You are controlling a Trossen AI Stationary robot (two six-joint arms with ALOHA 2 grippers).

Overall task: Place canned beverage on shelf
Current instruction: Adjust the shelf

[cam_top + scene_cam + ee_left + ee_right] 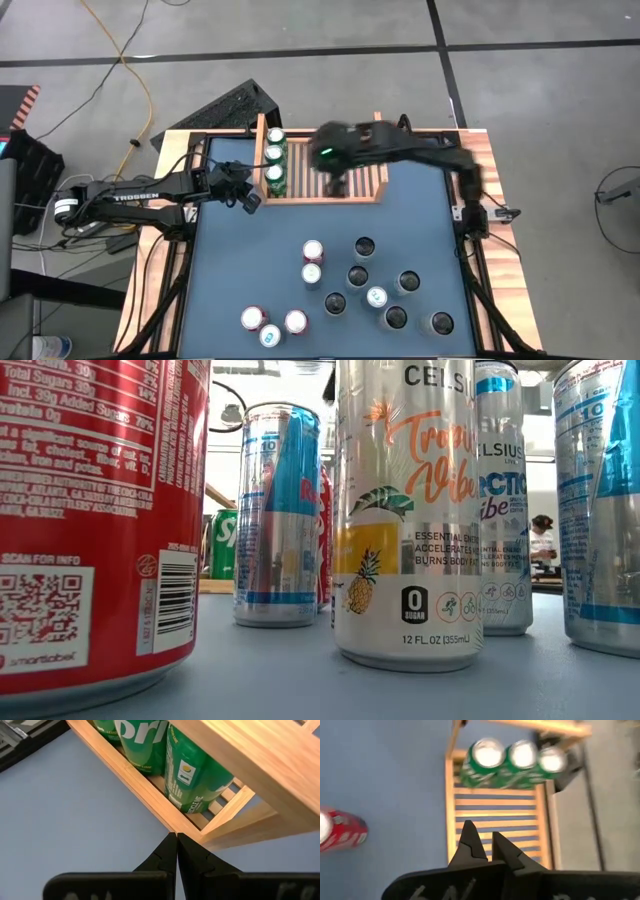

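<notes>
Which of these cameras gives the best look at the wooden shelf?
The high view: it shows the whole shelf, three green cans at one end. The right wrist view shows its slats from above, the left wrist view only a corner, and the low view almost nothing behind cans.

Shelf (380, 182) – light unfinished-looking wood, smooth, matt, slatted base. Three green cans (275, 160) in it, beside the left gripper – glossy printed metal, bright silvery tops. Both grippers – matt black plastic-looking fingers; left gripper (177, 851) just off the shelf's wooden corner. Table top (250, 260) – matt blue, smooth. Table border (505, 260) – slatted wood. Loose cans: red can (90, 520) glossy; Celsius can (408, 510) satin white with metallic sheen; blue-silver can (278, 515) shiny brushed metal.
</notes>
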